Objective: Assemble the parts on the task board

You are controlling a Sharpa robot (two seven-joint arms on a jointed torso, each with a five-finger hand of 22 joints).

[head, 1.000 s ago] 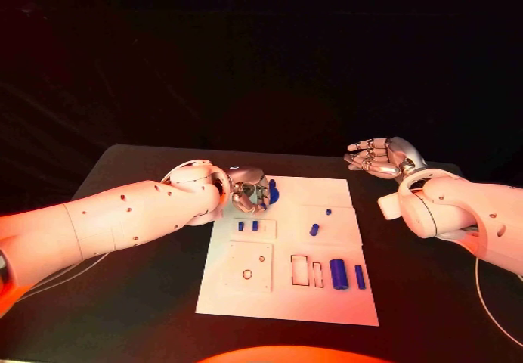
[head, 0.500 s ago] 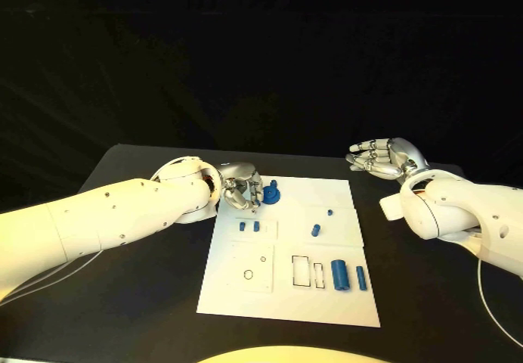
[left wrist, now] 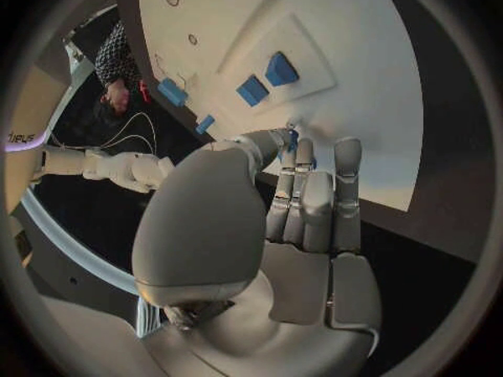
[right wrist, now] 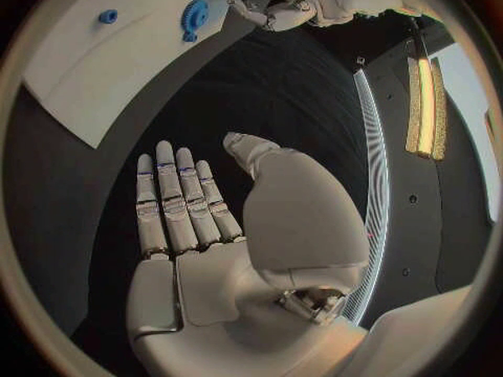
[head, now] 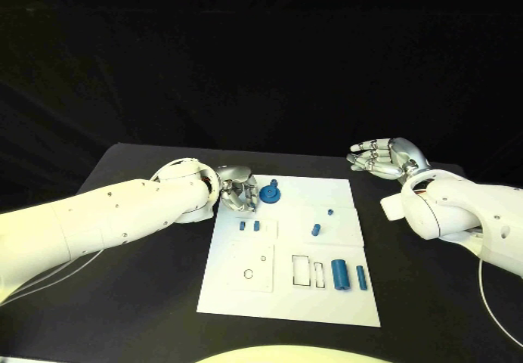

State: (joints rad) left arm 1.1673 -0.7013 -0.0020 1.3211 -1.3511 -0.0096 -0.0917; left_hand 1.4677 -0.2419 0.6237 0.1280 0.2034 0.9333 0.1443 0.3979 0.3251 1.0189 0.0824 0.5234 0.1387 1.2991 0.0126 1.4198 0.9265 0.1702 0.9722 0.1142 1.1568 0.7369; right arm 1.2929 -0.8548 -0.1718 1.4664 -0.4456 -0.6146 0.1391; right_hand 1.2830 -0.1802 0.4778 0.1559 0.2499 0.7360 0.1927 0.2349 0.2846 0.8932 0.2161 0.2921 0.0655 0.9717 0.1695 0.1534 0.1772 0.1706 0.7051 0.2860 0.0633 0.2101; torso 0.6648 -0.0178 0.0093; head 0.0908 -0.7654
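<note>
The white task board (head: 289, 295) lies in the middle of the table. A blue gear (head: 269, 196) sits near its far left corner, also seen as the gear (right wrist: 194, 14) in the right wrist view. My left hand (head: 236, 189) hovers just left of the gear, apart from it. Its thumb meets the fingertips (left wrist: 293, 147), where a tiny blue speck shows; I cannot tell if that is a part. My right hand (head: 382, 157) hangs raised beyond the board's far right corner, fingers (right wrist: 173, 197) spread and holding nothing.
Two small blue blocks (head: 249, 225) sit in a left recess, with a blue peg (head: 314, 229) and a dot (head: 329, 212) on the right. A blue cylinder (head: 338, 274) and a thin bar (head: 360, 277) lie beside rectangular slots (head: 300, 270).
My left hand has drawn back to the left off the gear, which now stands uncovered on the board. The right hand has not moved.
</note>
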